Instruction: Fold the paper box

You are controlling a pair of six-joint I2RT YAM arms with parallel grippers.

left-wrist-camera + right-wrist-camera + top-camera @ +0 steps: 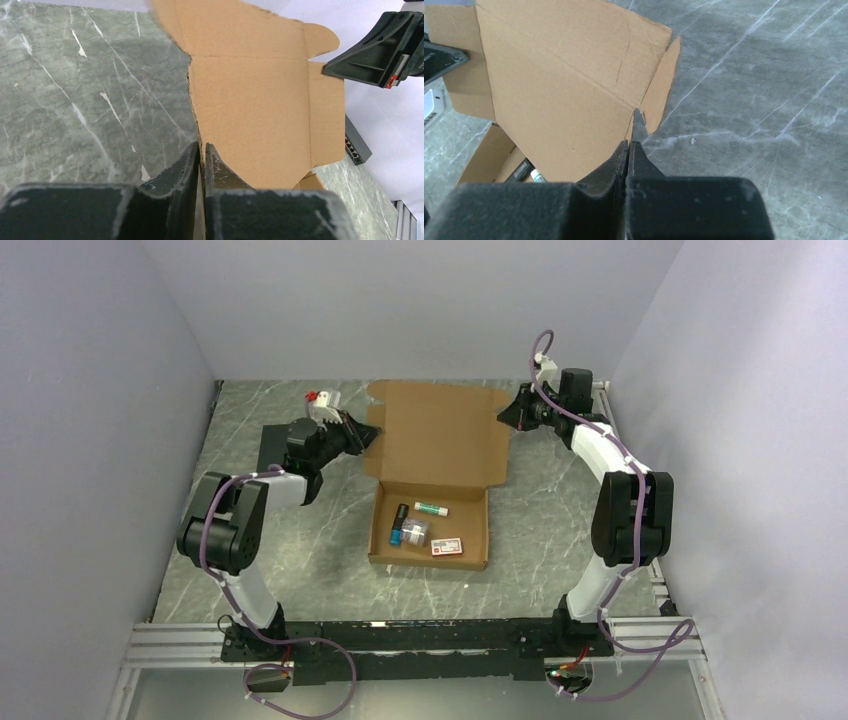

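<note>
Rail [420, 638], near edge: carries both arm bases, side by side. Table [300, 550], grey marble: a bare strip lies between rail and box, with wider bare areas to either side. Box [430, 480], brown cardboard: mid-table and open. Tray [378, 530]: shallow, walls up, front edge facing the rail. It holds a dark bottle [399, 517], a green tube [431, 508] and a card [449, 546], close together. Lid [437, 430]: hinged at the tray's far edge and thrown back toward the far wall, side flaps out at both ends; its exact tilt cannot be told. Left gripper [362, 433]: at the lid's left edge, fingers drawn nearly together and pinching the cardboard edge that runs into the slit between them. Right gripper [508, 413]: at the lid's right edge, fingers pressed together on the crease beside the right flap. Walls [400, 310]: close the table on three sides. Each elbow stands near its side wall, and the lid's far edge lies near the back wall.
</note>
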